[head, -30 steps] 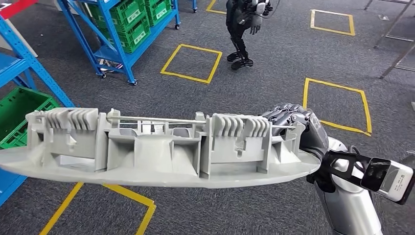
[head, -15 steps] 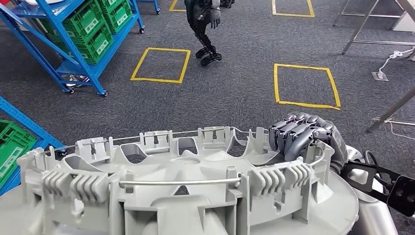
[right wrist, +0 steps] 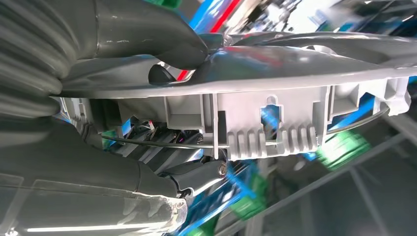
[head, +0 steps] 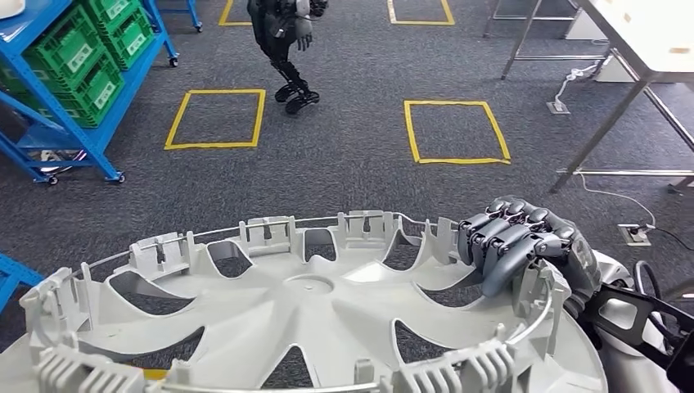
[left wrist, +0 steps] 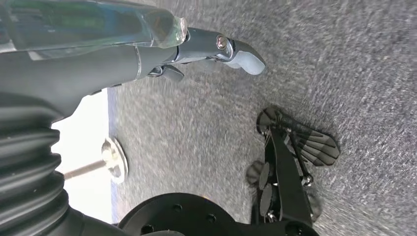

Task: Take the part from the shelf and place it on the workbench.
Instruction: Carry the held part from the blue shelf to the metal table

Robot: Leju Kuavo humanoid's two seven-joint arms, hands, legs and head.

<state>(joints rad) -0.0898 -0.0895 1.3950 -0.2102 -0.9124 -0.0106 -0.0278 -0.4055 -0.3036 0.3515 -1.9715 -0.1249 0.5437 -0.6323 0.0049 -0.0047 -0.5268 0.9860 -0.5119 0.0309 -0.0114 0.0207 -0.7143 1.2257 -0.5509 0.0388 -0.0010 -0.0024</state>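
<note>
The part is a large round grey plastic wheel cover (head: pixel 319 303), held low in front of me with its ribbed inner side and clips facing up. My right hand (head: pixel 524 246) grips its right rim, fingers curled over the edge. The right wrist view shows the same rim (right wrist: pixel 275 123) edge-on, clamped between the thumb and fingers of that hand (right wrist: pixel 123 34). My left hand (left wrist: pixel 98 59) hangs over the grey carpet with its fingers apart and nothing in it. The workbench (head: pixel 655 33), white-topped on metal legs, stands at the far right.
A blue shelf (head: pixel 49 131) with green crates (head: pixel 82 70) stands at the far left. Another dark robot (head: pixel 286 41) stands ahead on the carpet. Yellow tape squares (head: pixel 454 131) mark the floor. A cable and socket (head: pixel 634 233) lie under the workbench.
The whole view has swung right as I turn: the shelf slid left and the workbench came in. The wheel cover has tipped from edge-on to face-up, still in my right hand.
</note>
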